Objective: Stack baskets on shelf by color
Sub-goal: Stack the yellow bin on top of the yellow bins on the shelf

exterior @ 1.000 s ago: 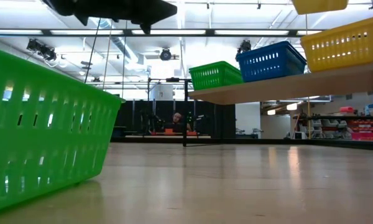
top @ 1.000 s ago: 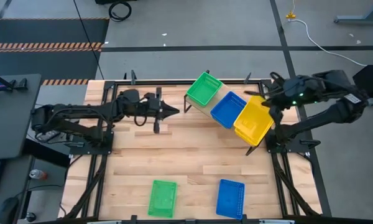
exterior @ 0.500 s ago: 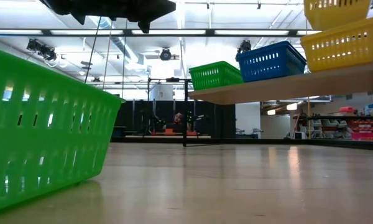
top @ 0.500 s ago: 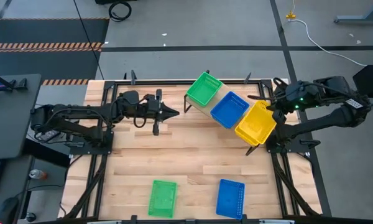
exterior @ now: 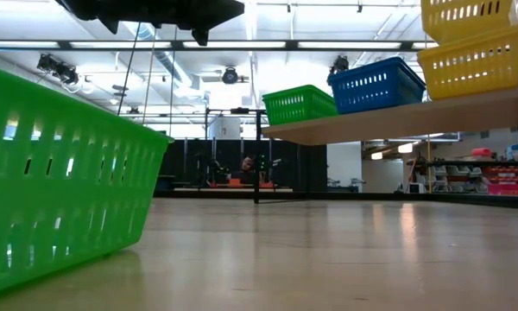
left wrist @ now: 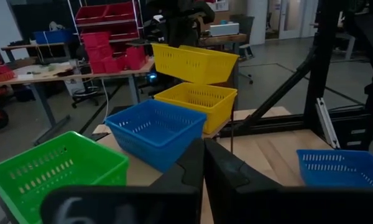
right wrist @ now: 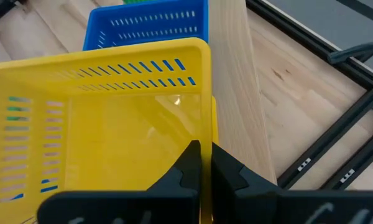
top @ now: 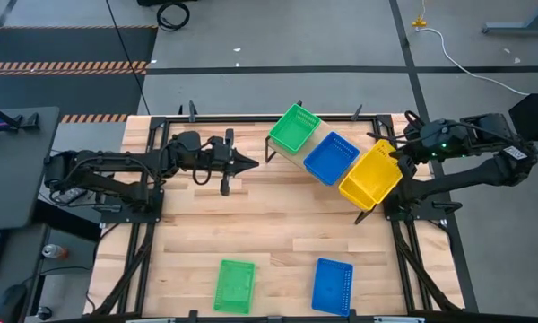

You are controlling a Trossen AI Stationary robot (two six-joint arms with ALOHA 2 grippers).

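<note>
Right jaws (right wrist: 202, 163) pinch the upper yellow basket's (left wrist: 193, 62) rim, hiding the yellow one beneath; left jaws (left wrist: 203, 163) closed, empty.

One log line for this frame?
right gripper: shut on yellow basket, above yellow basket on shelf | left gripper: shut, idle | stacking: pending

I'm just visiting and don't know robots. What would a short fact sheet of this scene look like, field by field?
shelf: tilted wooden board at the table's far side
on shelf: green basket, blue basket, lower yellow basket, side by side
right gripper: shut on upper yellow basket, holding it just above the lower yellow one
left gripper: shut, empty, hovering over the table's left part
on table: loose green basket and loose blue basket near the front edge
</note>
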